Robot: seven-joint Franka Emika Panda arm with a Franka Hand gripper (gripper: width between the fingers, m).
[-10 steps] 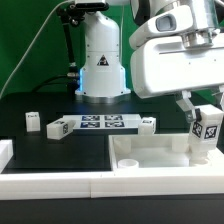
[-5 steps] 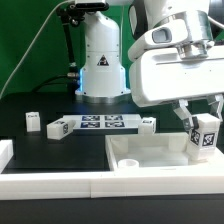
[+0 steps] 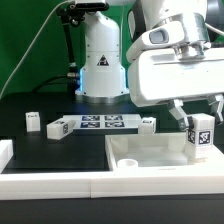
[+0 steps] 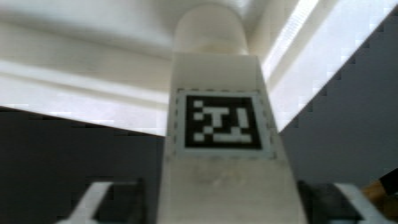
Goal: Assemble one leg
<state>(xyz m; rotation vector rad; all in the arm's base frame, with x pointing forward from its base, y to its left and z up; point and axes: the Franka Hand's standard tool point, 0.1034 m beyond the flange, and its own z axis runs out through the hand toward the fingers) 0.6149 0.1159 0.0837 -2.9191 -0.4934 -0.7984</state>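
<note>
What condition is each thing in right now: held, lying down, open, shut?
Small white plastic leg with a black-and-white square tag: upright, between the gripper's fingers.
Two-finger gripper: opening around the leg.
Large white tray-like panel: lying flat, hollow side up.
Thin flat white marker board: lying flat.
Small white block: resting loose, untouched.

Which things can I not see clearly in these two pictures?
1. Exterior view: whether the leg, between the claw's fingers, touches the white panel below is too small to tell.
2. Wrist view: the leg fills the middle of the picture and hides what lies behind it; the claw's fingers are blurred and cut by the edge.
3. Exterior view: the tag on the small part at that view's left is too small to read.
</note>
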